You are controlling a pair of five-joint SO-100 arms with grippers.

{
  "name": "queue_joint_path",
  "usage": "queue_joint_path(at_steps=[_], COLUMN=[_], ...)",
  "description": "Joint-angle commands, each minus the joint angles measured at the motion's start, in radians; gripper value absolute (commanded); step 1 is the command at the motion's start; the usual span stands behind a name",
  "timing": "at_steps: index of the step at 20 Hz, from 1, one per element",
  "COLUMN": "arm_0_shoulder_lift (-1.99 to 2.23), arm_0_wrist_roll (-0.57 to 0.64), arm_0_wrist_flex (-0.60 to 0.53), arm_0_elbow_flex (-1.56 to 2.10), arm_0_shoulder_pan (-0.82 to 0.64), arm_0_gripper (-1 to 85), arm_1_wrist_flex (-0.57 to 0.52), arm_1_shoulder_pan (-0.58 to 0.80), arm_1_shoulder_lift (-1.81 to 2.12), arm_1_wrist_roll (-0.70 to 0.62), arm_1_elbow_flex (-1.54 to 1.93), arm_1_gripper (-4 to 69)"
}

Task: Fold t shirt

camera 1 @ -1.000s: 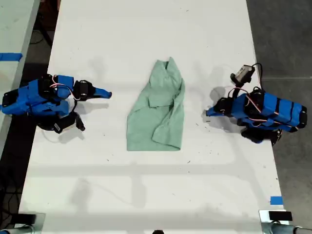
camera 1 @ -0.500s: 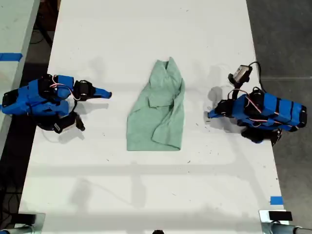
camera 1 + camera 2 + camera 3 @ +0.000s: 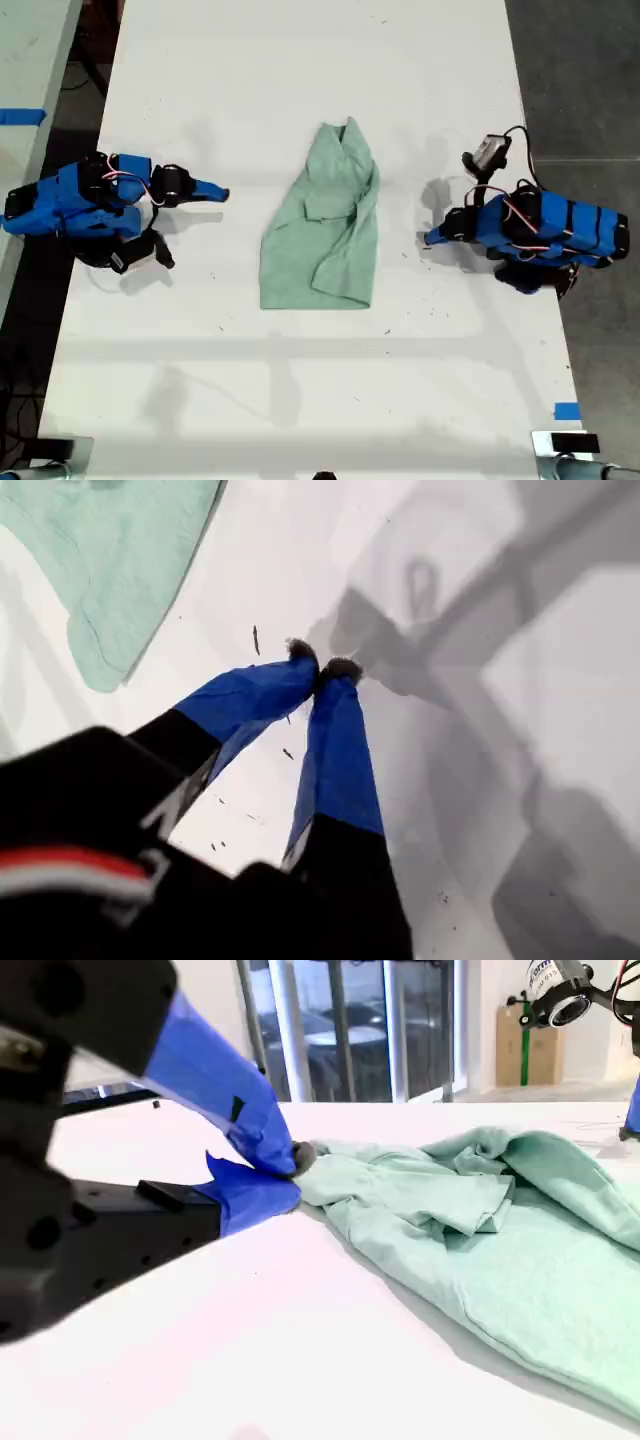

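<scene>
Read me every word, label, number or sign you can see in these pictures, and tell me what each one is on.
Camera on the far arm, second wrist view: dark lettering on its white body, cut by the picture's edge and too blurred to read.
T shirt: no print or label showing.
Blue tape and table: no writing.
Nothing else carries readable text.

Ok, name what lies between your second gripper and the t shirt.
Just bare table between my second gripper and the t shirt, per the exterior view.
</scene>
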Motion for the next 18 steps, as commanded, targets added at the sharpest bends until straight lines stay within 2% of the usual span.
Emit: queue_joint_path(at_steps=[1, 3, 6, 12, 18], arm_0_shoulder_lift=[0.009, 0.009, 0.009, 0.009, 0.011], arm_0_wrist_roll=[0.012, 0.015, 0.015, 0.012, 0.028], arm_0_wrist_flex=[-0.005, -0.005, -0.005, -0.002, -0.009], arm_0_elbow_flex=[0.002, 0.002, 0.000, 0.000, 0.002], arm_0_shoulder_pan=[-0.003, 0.002, 0.000, -0.003, 0.009], arm_0_gripper=[-0.1, -0.1, -0.1, -0.1, -0.1], arm_1_wrist_flex=[-0.037, -0.037, -0.011, 0.011, -0.018], arm_1_shoulder_pan=[-0.011, -0.005, 0.077, 0.028, -0.029], arm_1_shoulder_lift=[0.011, 0.011, 0.011, 0.011, 0.011], arm_1_wrist_roll=[-0.029, -0.032, -0.006, 0.074, -0.023], arm_1_elbow_flex=[0.017, 0.017, 0.026, 0.003, -0.005], arm_1_gripper=[2.4, 2.5, 2.7, 2.7, 2.8])
